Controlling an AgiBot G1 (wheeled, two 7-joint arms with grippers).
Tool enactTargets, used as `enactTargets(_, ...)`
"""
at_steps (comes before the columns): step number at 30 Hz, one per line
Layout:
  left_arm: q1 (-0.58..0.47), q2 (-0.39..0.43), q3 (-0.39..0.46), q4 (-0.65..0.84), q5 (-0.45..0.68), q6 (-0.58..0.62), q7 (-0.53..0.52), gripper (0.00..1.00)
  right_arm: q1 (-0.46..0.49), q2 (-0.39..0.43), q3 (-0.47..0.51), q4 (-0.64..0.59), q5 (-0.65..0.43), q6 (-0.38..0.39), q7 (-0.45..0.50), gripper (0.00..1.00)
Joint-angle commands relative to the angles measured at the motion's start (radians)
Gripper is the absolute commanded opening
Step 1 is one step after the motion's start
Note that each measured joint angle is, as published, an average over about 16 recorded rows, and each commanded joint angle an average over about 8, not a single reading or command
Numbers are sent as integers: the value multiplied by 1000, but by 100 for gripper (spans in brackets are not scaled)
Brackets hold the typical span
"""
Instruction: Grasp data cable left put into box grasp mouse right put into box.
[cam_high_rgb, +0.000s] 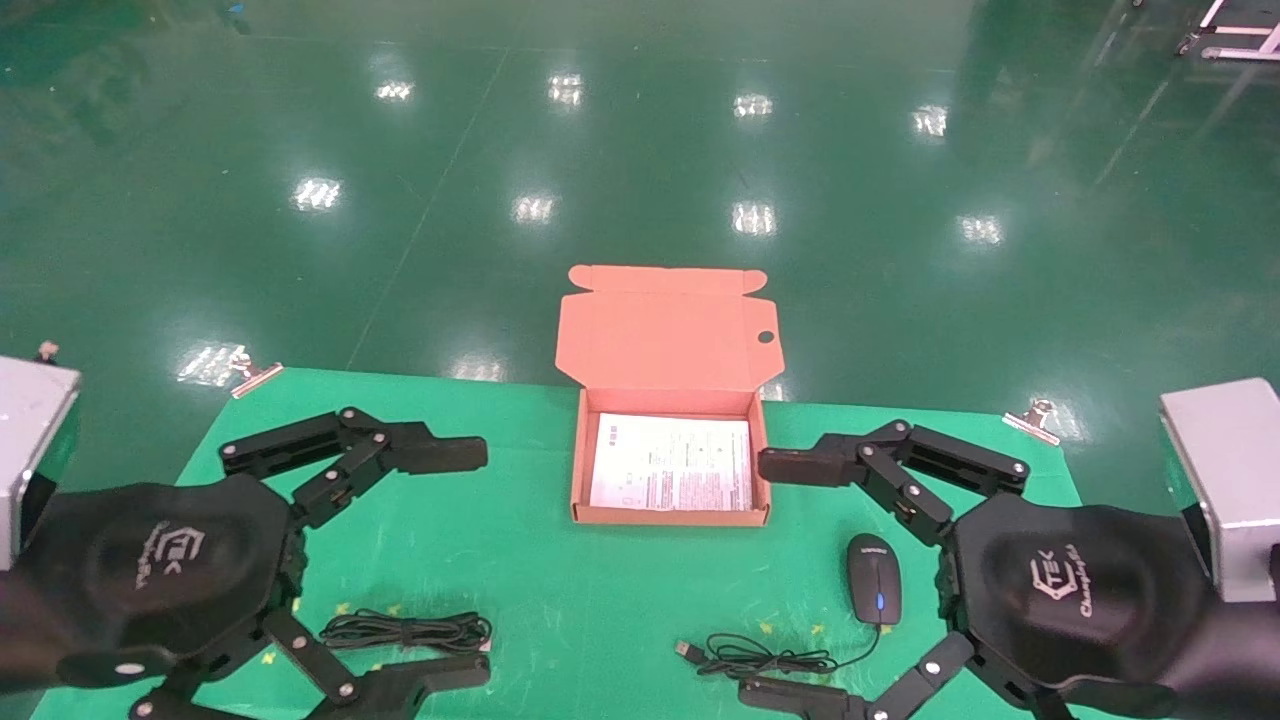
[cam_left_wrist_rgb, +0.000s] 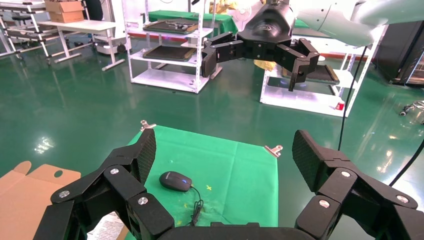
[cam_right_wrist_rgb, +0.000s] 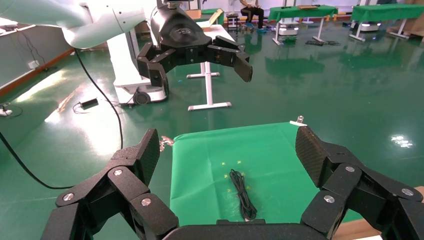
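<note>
The orange-brown box (cam_high_rgb: 668, 516) lies open at the table's middle back, lid flap up, with a printed sheet (cam_high_rgb: 672, 463) inside. The data cable (cam_high_rgb: 405, 630), a tight black bundle, lies at the front left; it also shows in the right wrist view (cam_right_wrist_rgb: 243, 195). The black mouse (cam_high_rgb: 873, 578) with its blue-lit wheel lies at the front right, its thin cord (cam_high_rgb: 760, 657) trailing left; it also shows in the left wrist view (cam_left_wrist_rgb: 175, 181). My left gripper (cam_high_rgb: 470, 562) hangs open and empty above the cable. My right gripper (cam_high_rgb: 768, 578) hangs open and empty, its body right of the mouse.
A green cloth covers the table, held by metal clips at the far corners (cam_high_rgb: 255, 372) (cam_high_rgb: 1030, 418). Glossy green floor lies beyond the table's far edge. Small yellow marks dot the cloth near the cable and the mouse.
</note>
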Motion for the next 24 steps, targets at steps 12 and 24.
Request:
enactTargets(12,-2,2,2,1,3,-3,0,100,0,0,0,0,0,0,0,100)
enactTargets(24,-62,17,49,-17,99,14,-12,100,42,14,-23,27,-94,-2,-24,100)
